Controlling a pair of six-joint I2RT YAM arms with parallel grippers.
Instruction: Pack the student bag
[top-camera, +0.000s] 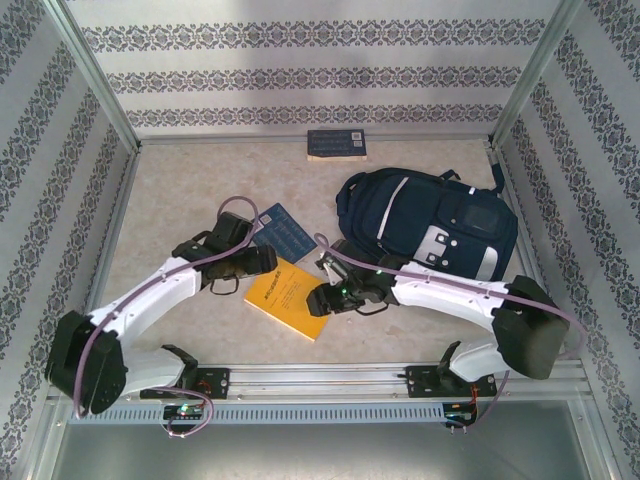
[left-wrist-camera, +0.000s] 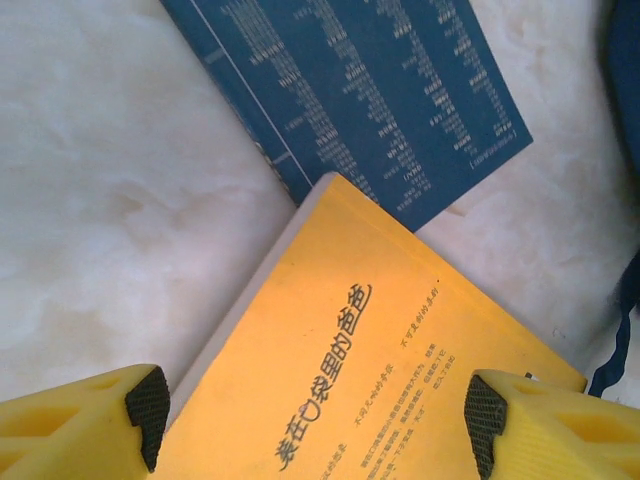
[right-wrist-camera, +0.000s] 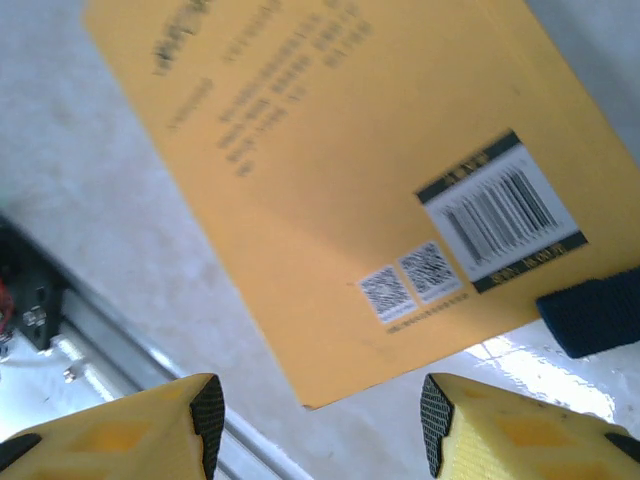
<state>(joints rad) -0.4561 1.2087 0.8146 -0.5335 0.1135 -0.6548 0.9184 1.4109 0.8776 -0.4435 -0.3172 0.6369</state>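
The navy student bag (top-camera: 430, 225) lies on the table's right half, white stripes and grey buckle patches facing up. A yellow book (top-camera: 285, 297) rests flat in the middle, overlapping a blue book (top-camera: 283, 232). My left gripper (top-camera: 262, 262) hovers over the yellow book's far-left edge. In the left wrist view it (left-wrist-camera: 317, 420) stands open, fingers astride the yellow book (left-wrist-camera: 370, 360), the blue book (left-wrist-camera: 370, 90) beyond. My right gripper (top-camera: 322, 298) is at the book's right corner. In the right wrist view it (right-wrist-camera: 322, 420) is open, with the barcode corner of the yellow book (right-wrist-camera: 340, 150) just ahead.
Another blue book (top-camera: 336, 144) lies against the back wall. Patterned walls close in three sides. A metal rail (top-camera: 330, 375) runs along the near edge and shows as the rail (right-wrist-camera: 100, 340) close to the right gripper. A dark bag strap (right-wrist-camera: 590, 315) lies beside the yellow book.
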